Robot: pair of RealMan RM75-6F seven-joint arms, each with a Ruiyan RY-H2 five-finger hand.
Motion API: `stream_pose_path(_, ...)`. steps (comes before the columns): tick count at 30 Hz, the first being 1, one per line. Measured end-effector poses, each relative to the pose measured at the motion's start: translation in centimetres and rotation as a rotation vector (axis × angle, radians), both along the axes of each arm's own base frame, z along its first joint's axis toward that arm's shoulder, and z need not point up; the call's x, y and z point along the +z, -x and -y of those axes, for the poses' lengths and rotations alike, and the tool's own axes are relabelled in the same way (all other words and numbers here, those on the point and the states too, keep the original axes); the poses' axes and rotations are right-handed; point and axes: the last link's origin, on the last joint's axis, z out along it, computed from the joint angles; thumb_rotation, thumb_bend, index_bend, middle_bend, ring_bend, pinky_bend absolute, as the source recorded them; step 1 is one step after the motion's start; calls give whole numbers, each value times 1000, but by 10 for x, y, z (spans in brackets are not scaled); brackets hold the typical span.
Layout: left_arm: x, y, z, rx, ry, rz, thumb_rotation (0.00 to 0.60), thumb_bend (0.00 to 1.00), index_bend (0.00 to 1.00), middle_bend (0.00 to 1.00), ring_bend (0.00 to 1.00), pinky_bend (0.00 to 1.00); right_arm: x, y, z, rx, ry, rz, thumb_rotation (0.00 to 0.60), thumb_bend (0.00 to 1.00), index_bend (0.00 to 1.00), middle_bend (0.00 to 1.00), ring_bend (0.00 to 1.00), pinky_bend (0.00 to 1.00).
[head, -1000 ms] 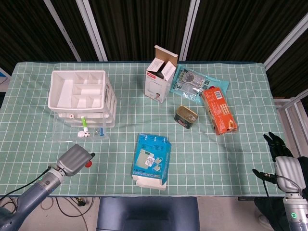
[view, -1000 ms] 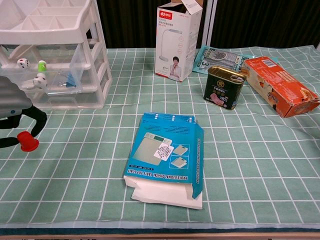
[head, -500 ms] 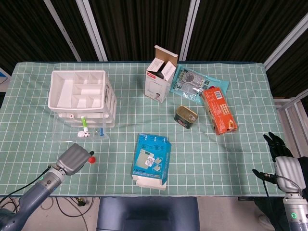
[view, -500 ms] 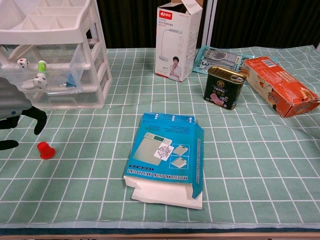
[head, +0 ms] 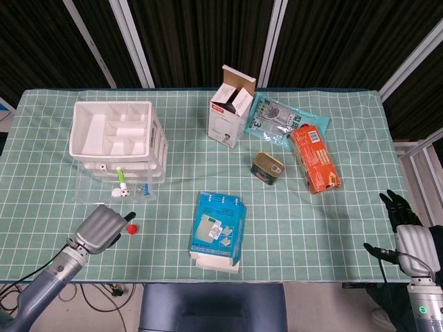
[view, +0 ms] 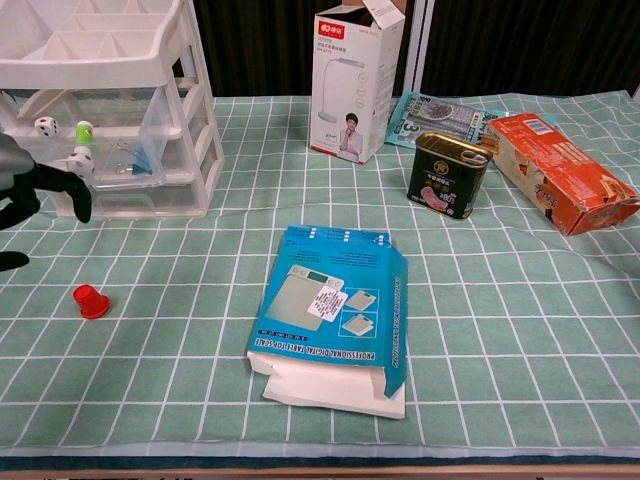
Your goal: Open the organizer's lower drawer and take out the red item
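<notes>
The small red item [head: 130, 229] [view: 91, 300] lies on the green checked cloth, in front of the organizer. My left hand [head: 100, 227] [view: 34, 190] hovers just left of it and above it, fingers apart, holding nothing. The white organizer [head: 118, 135] [view: 120, 70] stands at the back left. Its clear lower drawer [head: 114, 188] [view: 115, 165] is pulled out, with small toy footballs, a green-and-white piece and blue clips inside. My right hand [head: 407, 232] rests off the table's right front corner with fingers spread and nothing in it; the chest view does not show it.
A blue scale box [head: 219, 229] [view: 330, 315] lies at the front centre. A white lamp box [head: 230, 116] [view: 355, 80], a tin [head: 267, 168] [view: 447, 172], a foil packet [head: 280, 121] and an orange box [head: 313, 158] [view: 560, 170] stand further back and right.
My left hand let go of the red item, which dropped onto the cloth and stays there. The hand then rose and drew back to the left. The right hand has not moved.
</notes>
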Motion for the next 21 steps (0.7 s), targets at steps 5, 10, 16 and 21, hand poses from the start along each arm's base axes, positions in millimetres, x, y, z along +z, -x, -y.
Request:
stream_pose_path(5, 20, 4, 22, -20, -85, 116, 600, 187, 8, 55, 68, 175, 0, 0, 0, -1, -1, -4, 600, 78, 0, 0, 0, 223)
stream_pose_path(10, 42, 27, 47, 44, -204, 221, 600, 121, 0, 0, 0, 0, -1, 0, 0, 1, -7, -26, 600, 77, 0, 0, 0, 224)
stream_pose_path(16, 56, 61, 56, 165, -333, 266, 600, 95, 0, 0, 0, 0, -2, 0, 1, 6, -4, -72, 600, 77, 0, 0, 0, 223)
stream_pose_path(21, 57, 88, 60, 241, -429, 293, 600, 89, 0, 0, 0, 0, -3, 0, 1, 2, 1, -83, 600, 77, 0, 0, 0, 223)
